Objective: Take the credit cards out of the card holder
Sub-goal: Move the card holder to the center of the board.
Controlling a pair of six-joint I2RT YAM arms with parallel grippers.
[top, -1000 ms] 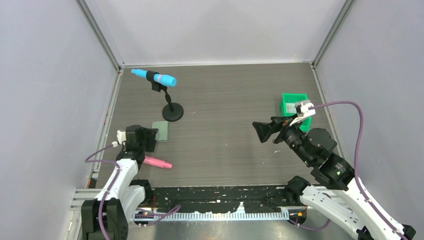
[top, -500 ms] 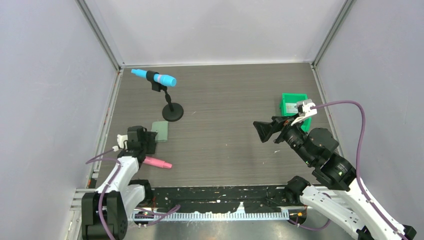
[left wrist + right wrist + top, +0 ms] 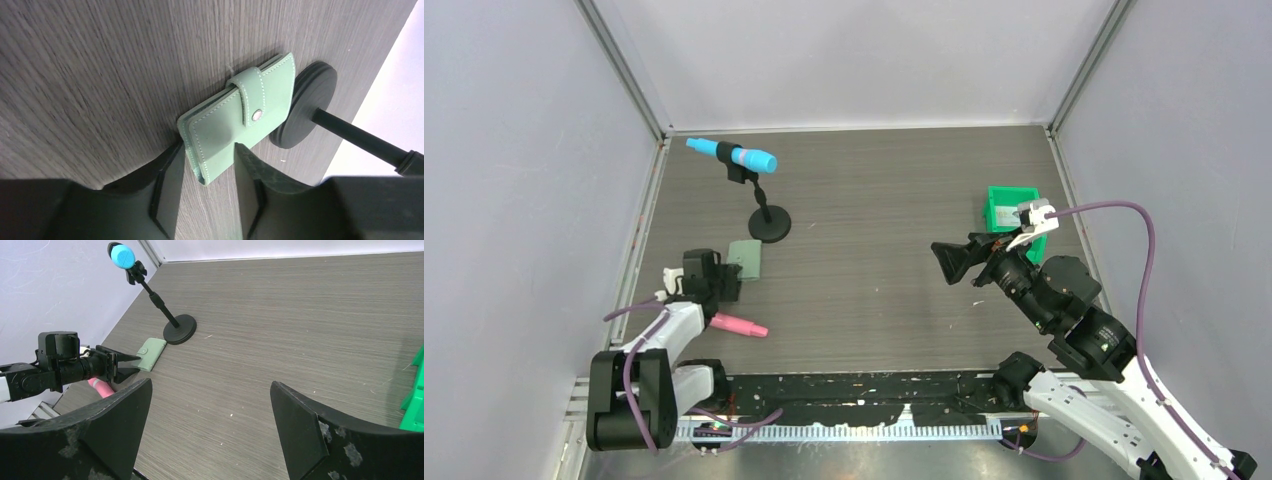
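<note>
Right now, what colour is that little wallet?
The card holder is pale mint green, clearest in the left wrist view.

One card holder [image 3: 235,117] is counted on the desk [image 3: 874,200], along with one blue microphone [image 3: 734,156] on one black stand [image 3: 770,229], one pink marker [image 3: 739,325] and one green bin [image 3: 1012,190]. Two end effectors are counted: the left end effector [image 3: 727,283] and the right end effector [image 3: 944,262].

Closed card holder [image 3: 235,122] within left claw [image 3: 206,150], black base [image 3: 306,112] beside
</note>
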